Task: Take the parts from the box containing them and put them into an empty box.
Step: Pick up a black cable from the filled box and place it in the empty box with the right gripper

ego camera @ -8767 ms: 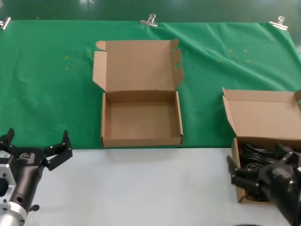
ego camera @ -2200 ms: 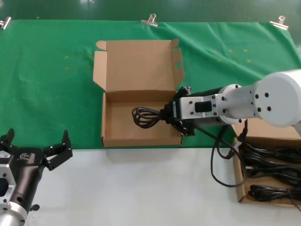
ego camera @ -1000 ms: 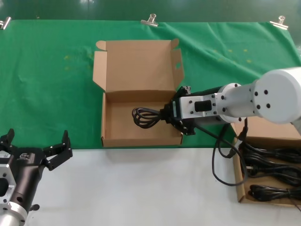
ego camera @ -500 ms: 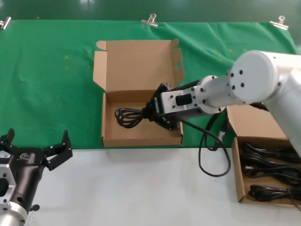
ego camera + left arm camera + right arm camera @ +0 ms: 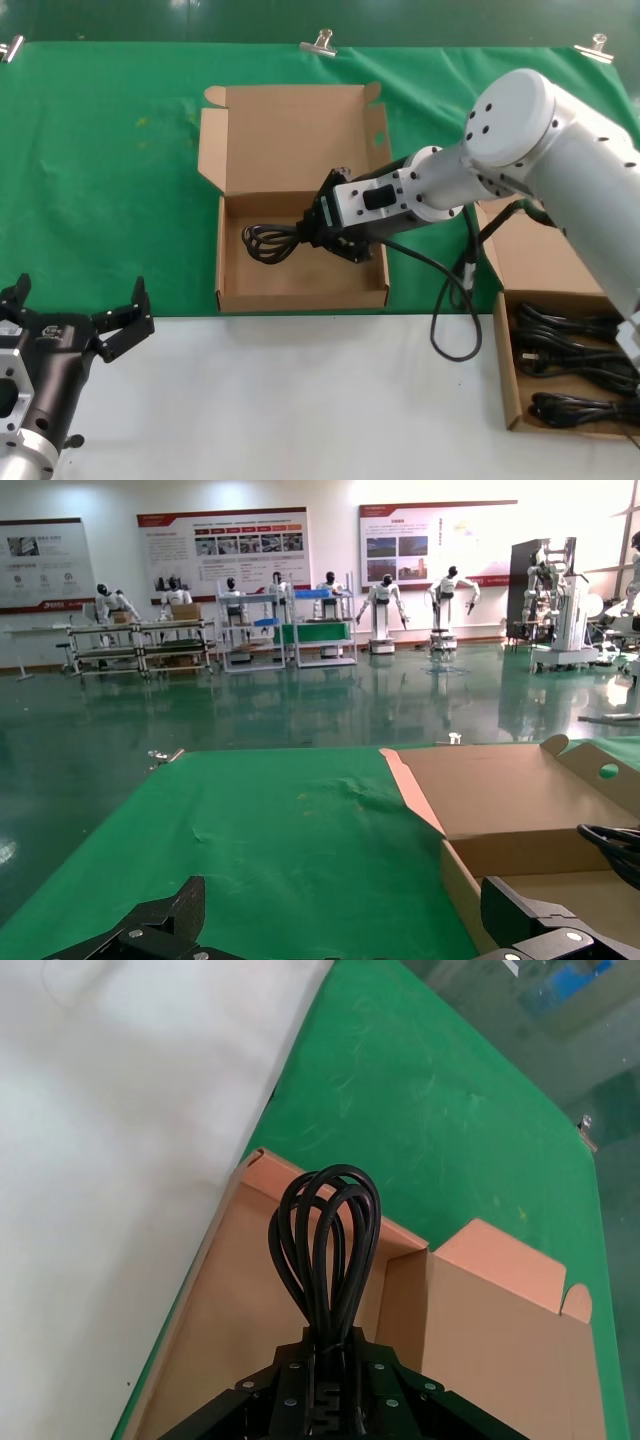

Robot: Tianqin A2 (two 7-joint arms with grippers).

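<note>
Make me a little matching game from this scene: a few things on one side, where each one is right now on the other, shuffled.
Things:
1. right claw
2. left claw
3. looped cord
4. remaining cords

Places:
A. lying in the box at the table's right edge
B. held over the floor of the middle box
C. parked open over the white surface, near left
D. reaching into the middle box, shut on a cord

Pairs: 1-D, 2-C, 3-B, 4-A
</note>
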